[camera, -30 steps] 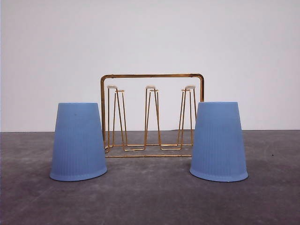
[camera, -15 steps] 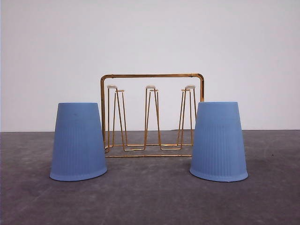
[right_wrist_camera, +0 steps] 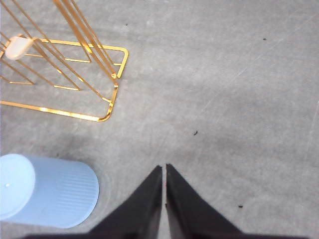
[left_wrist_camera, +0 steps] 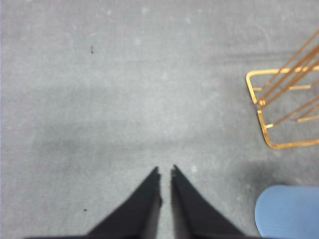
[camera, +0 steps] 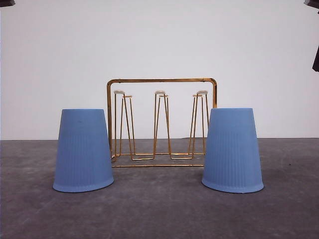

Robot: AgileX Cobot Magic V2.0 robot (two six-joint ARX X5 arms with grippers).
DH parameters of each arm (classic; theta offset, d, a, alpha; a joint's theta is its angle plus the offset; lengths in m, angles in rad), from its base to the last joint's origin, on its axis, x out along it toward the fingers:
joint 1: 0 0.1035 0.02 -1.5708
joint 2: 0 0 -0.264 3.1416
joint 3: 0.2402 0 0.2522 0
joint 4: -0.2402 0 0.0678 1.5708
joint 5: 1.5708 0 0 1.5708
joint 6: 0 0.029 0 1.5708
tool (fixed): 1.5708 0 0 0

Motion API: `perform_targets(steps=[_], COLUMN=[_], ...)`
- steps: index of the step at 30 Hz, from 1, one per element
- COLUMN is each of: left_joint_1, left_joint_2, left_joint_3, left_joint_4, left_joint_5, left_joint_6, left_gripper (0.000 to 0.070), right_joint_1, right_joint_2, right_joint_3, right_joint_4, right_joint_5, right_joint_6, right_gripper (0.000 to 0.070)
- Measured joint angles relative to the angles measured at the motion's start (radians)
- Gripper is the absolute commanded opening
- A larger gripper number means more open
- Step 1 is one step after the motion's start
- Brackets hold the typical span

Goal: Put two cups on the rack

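Both cups [camera: 83, 151] [camera: 233, 150] sit mouth-down flanking the rack [camera: 169, 157], ready for you; left gripper [left_wrist_camera: 165, 172] and right gripper [right_wrist_camera: 164, 168] clenched, empty.

Inspection for legible markings: none found. The two cups, left [camera: 83, 151] and right [camera: 232, 150] of the rack [camera: 161, 122], carry fine vertical ribbing but no lettering, label or brand. The rack's gold wire and white peg tips bear no print. The grey counter [camera: 159, 209] around the rack shows specks and scuffs, no characters or signs.
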Motion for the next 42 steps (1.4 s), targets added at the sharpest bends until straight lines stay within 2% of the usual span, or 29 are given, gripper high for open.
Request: perform_targets(steps=[1,2,4,5,6,10,13,17,23,28,38,42], left_joint_1=[0.000,0.000,0.000,0.000,0.000,-0.010,-0.039,-0.135,-0.295,-0.370,-0.428,-0.432], left_joint_2=[0.000,0.000,0.000,0.000,0.000,0.000,0.007,0.067,0.190,0.275,0.382,0.396], left_joint_3=[0.000,0.000,0.000,0.000,0.000,0.000,0.000,0.002,0.002,0.002,0.002,0.002], left_joint_4=[0.000,0.000,-0.002,-0.003,-0.004,-0.004,-0.003,0.003,0.045,0.089,0.089,0.085], left_joint_5=[0.000,0.001,0.000,0.000,0.000,0.014,0.074,0.128,0.130,0.130,0.123,0.109], left_joint_6=[0.002,0.004,0.006,0.006,0.005,-0.007,-0.029,-0.063,-0.077,-0.092,-0.100,-0.109], left_gripper=[0.0353,0.0456,0.0592,0.0603,0.0608,0.0608,0.0608,0.0609,0.0609,0.0609,0.0606,0.0574], right_joint_1=[0.000,0.000,0.000,0.000,0.000,0.000,0.000,0.000,0.000,0.000,0.000,0.000], right_joint_2=[0.000,0.000,0.000,0.000,0.000,0.000,0.000,0.000,0.000,0.000,0.000,0.000], right_joint_3=[0.000,0.000,0.000,0.000,0.000,0.000,0.000,0.000,0.000,0.000,0.000,0.000], right_joint_4=[-0.002,-0.005,-0.010,-0.011,-0.011,-0.011,-0.009,-0.001,0.001,0.001,0.001,0.001], right_joint_5=[0.000,0.000,0.000,0.000,0.000,0.000,0.000,0.000,0.000,0.000,0.000,0.000], right_joint_6=[0.000,-0.001,-0.003,-0.003,-0.003,-0.003,-0.004,-0.004,-0.004,-0.004,-0.003,-0.004], right_gripper=[0.0275,0.0407,0.0591,0.0645,0.0670,0.0673,0.0673,0.0673,0.0673,0.0673,0.0673,0.0673])
